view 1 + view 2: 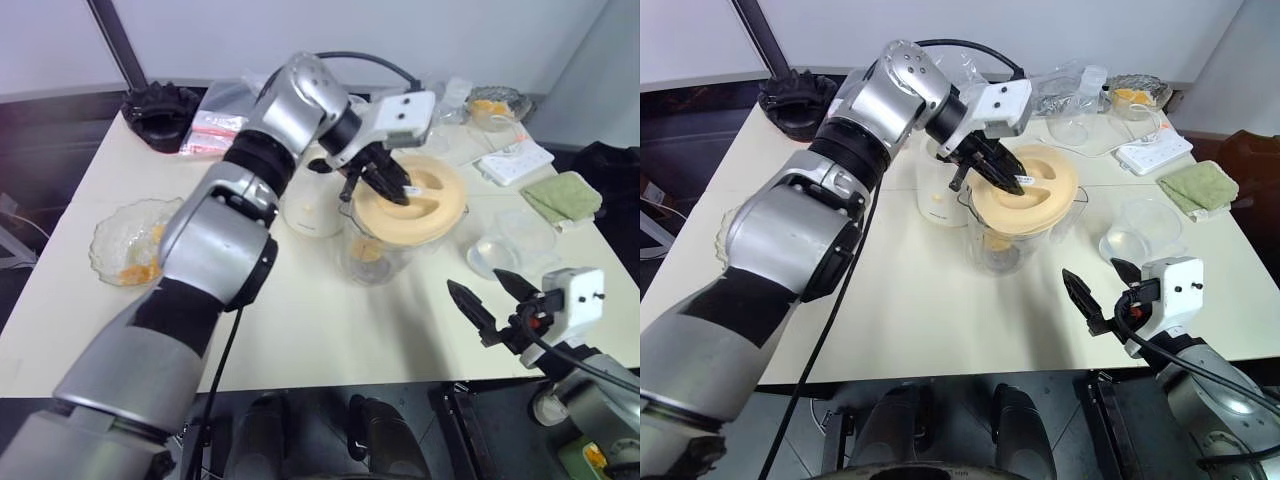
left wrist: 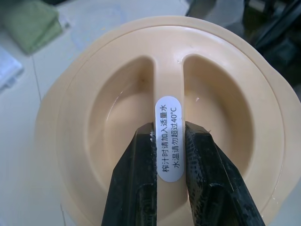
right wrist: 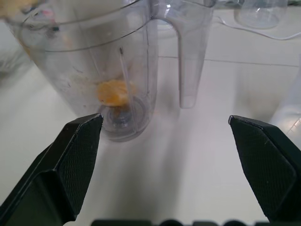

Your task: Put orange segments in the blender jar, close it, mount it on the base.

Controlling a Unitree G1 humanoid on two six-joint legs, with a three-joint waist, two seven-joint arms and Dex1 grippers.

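The clear blender jar (image 1: 372, 258) stands mid-table with an orange segment (image 3: 113, 92) at its bottom. My left gripper (image 1: 395, 190) is shut on the centre ridge of the round peach lid (image 2: 94, 117), which it holds on top of the jar's mouth, slightly tilted. Whether the lid is seated I cannot tell. The white base (image 1: 312, 210) stands just behind and left of the jar. More orange segments (image 1: 135, 272) lie in a scalloped glass bowl (image 1: 120, 228) at the left. Near the front right edge, my right gripper (image 1: 490, 295) is open and empty, facing the jar.
A smaller clear jug (image 1: 515, 240) lies right of the jar. Behind it are a green cloth (image 1: 562, 195), a white power strip (image 1: 515, 160) and a glass bowl (image 1: 495, 105) with orange pieces. A black object (image 1: 160, 115) and plastic bags sit at the back left.
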